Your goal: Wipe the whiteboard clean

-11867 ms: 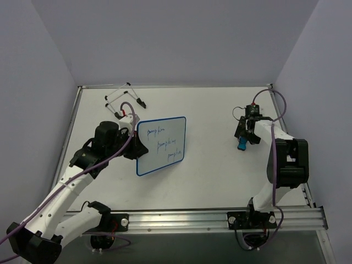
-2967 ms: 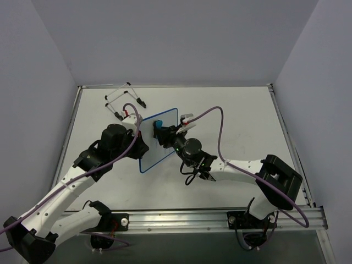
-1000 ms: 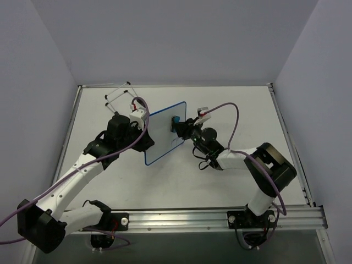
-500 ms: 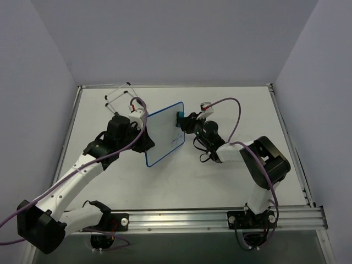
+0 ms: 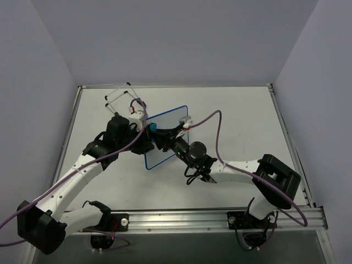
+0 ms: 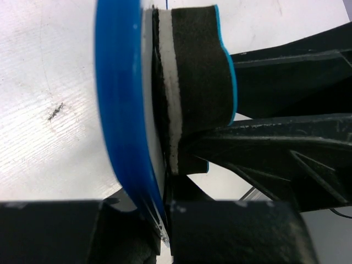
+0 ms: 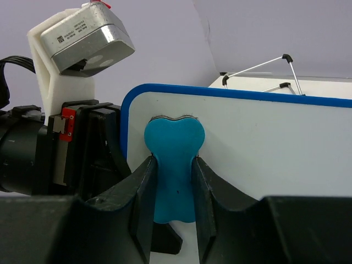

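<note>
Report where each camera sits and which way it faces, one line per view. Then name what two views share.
Top external: mounted above and behind the bases, looking down on the table; both arms show whole, meeting at the whiteboard.
Left wrist: rides the left arm, looking along the board's blue edge at the eraser pressed to its face; the left hand fills the bottom.
Right wrist: rides the right arm, facing the board's white face; the right hand clamps the eraser.
Shared: both wrist views show the eraser on the whiteboard.

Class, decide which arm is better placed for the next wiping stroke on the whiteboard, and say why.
Right. The right gripper holds the eraser flat against the face of the whiteboard. The left gripper is clamped on the board's edge, holding it, so it cannot wipe.
</note>
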